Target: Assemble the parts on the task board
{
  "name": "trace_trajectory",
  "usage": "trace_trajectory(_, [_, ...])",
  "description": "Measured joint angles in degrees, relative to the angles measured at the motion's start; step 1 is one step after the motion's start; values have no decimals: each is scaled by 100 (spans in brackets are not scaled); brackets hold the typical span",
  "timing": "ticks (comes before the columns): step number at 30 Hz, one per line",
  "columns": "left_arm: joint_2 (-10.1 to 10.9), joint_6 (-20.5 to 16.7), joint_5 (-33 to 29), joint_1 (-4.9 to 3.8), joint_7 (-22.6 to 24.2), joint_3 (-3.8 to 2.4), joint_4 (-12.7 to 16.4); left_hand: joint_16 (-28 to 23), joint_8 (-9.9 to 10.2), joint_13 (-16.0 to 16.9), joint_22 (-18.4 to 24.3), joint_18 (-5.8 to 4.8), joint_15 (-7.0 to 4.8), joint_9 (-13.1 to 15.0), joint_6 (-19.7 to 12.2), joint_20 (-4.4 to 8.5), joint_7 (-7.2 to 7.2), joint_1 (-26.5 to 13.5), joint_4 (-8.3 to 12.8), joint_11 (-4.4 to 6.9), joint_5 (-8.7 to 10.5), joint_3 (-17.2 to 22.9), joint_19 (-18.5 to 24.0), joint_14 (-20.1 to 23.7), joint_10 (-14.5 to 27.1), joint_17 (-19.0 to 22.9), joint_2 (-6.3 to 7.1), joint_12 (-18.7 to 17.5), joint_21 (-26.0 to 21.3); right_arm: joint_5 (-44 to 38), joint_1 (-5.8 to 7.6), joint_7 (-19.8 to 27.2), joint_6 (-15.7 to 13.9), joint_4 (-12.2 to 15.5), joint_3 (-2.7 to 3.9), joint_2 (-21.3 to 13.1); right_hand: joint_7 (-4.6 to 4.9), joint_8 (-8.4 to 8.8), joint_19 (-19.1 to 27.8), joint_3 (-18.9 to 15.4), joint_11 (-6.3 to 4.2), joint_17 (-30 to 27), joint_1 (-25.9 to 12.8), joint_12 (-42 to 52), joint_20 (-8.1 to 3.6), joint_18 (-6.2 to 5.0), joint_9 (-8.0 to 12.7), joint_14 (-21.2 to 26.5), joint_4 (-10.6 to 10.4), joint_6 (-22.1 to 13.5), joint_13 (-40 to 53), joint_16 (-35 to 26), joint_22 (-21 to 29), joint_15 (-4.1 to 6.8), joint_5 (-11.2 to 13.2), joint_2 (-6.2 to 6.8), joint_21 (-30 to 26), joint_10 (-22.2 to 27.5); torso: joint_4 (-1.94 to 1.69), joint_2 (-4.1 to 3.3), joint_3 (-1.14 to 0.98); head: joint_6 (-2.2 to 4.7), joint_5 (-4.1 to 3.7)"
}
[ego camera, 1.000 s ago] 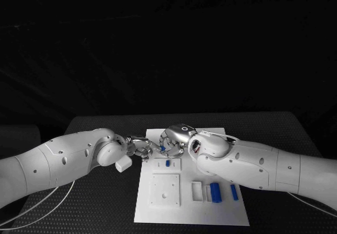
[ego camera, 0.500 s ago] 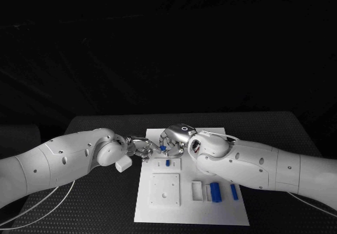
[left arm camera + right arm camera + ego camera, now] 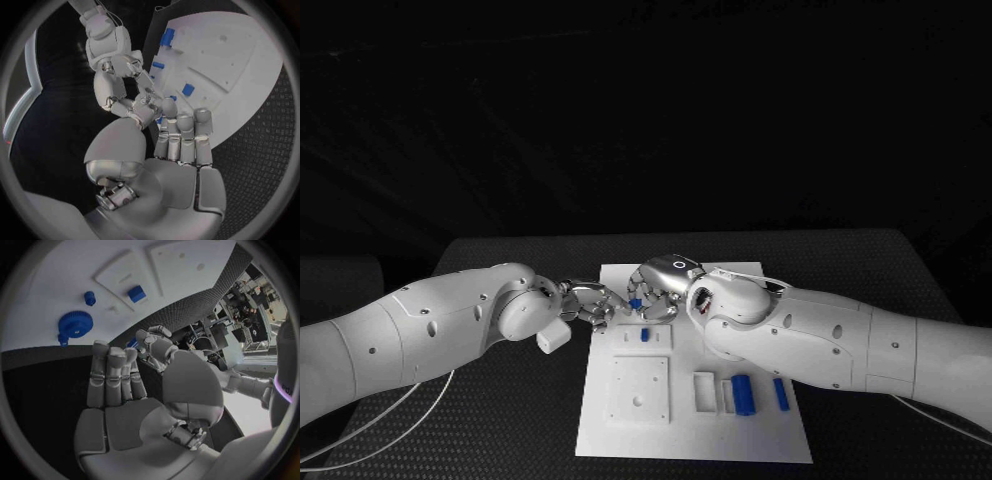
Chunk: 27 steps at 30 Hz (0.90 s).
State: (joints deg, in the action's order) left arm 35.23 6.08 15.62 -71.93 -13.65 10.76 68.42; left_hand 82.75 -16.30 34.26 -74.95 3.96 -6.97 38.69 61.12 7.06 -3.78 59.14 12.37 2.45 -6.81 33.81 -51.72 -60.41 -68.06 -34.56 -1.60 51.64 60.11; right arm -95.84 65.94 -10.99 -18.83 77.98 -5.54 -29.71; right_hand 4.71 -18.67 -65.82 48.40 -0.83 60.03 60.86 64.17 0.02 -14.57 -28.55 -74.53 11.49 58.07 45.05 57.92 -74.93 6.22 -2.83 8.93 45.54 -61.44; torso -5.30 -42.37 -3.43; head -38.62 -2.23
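The white task board (image 3: 697, 440) lies in the middle of the table. Above its far left corner my left hand (image 3: 589, 304) and right hand (image 3: 661, 287) meet fingertip to fingertip. A small blue part (image 3: 635, 302) sits between them. In the left wrist view this blue part (image 3: 160, 120) is held by my right hand, and the fingertips of my left hand (image 3: 169, 150) only reach toward it. In the right wrist view the blue part (image 3: 132, 344) shows at the fingertips of my right hand (image 3: 119, 385). Only my right hand grips it.
On the board lie a blue peg in a small plate (image 3: 643, 335), a blue cylinder (image 3: 744, 395), a blue bar (image 3: 780, 393) and a white square plate (image 3: 639, 390). A blue gear (image 3: 75, 324) and a blue block (image 3: 136, 293) also rest there. Black table (image 3: 862, 270) surrounds the board.
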Motion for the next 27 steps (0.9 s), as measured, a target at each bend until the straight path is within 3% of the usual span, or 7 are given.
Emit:
trace_trajectory(4, [20, 13, -35, -1, -3, -1, 4, -40, 41, -1, 0, 3, -43, 232, -144, 0, -47, -233, -70, -45, 186, 23, 0, 4, 69, 16, 96, -22, 0, -13, -2, 9, -3, -1, -1, -26, 0, 0, 0, 15, 0, 7, -5, 0, 0, 1, 0, 0, 15, 0, 6, 0, 1, 0, 0, -19, 5, 0, 1, 0, 0, 7, -5])
trace_trajectory(8, [81, 31, -51, -1, -4, -1, 6, -40, 117, -1, 1, 2, -77, 199, -229, 0, -70, -406, -158, -70, 332, -22, 0, -11, 114, 26, 229, -22, 0, -19, -2, 23, -15, 3, -1, -78, 0, 0, 0, 15, 0, 7, -5, 0, 0, 2, 0, 0, 16, 0, 6, 0, 1, 0, 0, -19, 5, 0, 2, 0, -1, 14, -12])
trace_trajectory(10, [110, 47, -59, -1, -6, -1, 6, -102, 218, -16, 1, 3, -79, 146, -399, 0, -88, -582, -246, -114, 383, -109, 0, 3, 206, 46, 403, -89, -28, -19, -2, 36, -27, 7, -1, -99, 0, 0, 0, 14, 0, 7, -5, 0, 1, 2, 0, 0, 16, 0, 6, 9, 1, -1, 0, -19, 5, 0, 4, 0, -2, 16, -14])
trace_trajectory(12, [128, 63, -68, -1, -7, 0, 9, -157, 308, -23, 1, 2, -7, 102, -580, -13, -167, -675, -315, -173, 398, -121, 61, 88, 339, 76, 609, -124, -84, -19, -2, 56, -43, 14, -1, -114, 0, 0, 0, 0, 0, 7, -5, 0, 1, 3, 0, 0, 30, 0, 7, 20, 1, -1, 0, -19, 6, 0, 4, 0, -4, 16, -19])
trace_trajectory(15, [155, 87, -74, -1, -7, 1, 16, -173, 326, -16, 1, 1, 43, 79, -650, -29, -224, -696, -392, -227, 398, -97, 95, 145, 400, 88, 770, -128, -110, -19, -3, 80, -74, 27, -1, -133, 0, 0, 0, 0, 1, 14, -5, -1, 1, 5, 0, 4, 31, 0, 8, 20, 1, 2, 0, -19, 6, 0, 4, 0, -4, 16, -20])
trace_trajectory(20, [192, 101, -80, 0, -8, 1, 9, -175, 351, -1, 2, -1, 84, 67, -758, -50, -261, -708, -485, -256, 398, -59, 116, 187, 464, 109, 877, -128, -137, -17, -3, 123, -127, 62, -1, -174, 0, -1, 0, 15, 1, 14, -5, -1, 1, 6, 0, -3, 47, 1, 13, 20, 1, 33, 0, -19, 6, 0, 2, 0, -4, 12, -23])
trace_trajectory(27, [214, 66, -137, 1, 42, 4, 56, -228, 548, 9, 2, -45, 167, -75, -1207, -61, -324, -738, -658, -359, 398, -10, 166, 269, 604, 142, 1072, -129, -200, 15, -3, 172, -199, 155, 0, -234, -2, -1, 15, 8, -20, 21, -6, -3, -13, 34, 0, -4, 53, 2, 13, 20, 2, 34, 0, -19, 27, -21, -2, 0, -1, 17, -10])
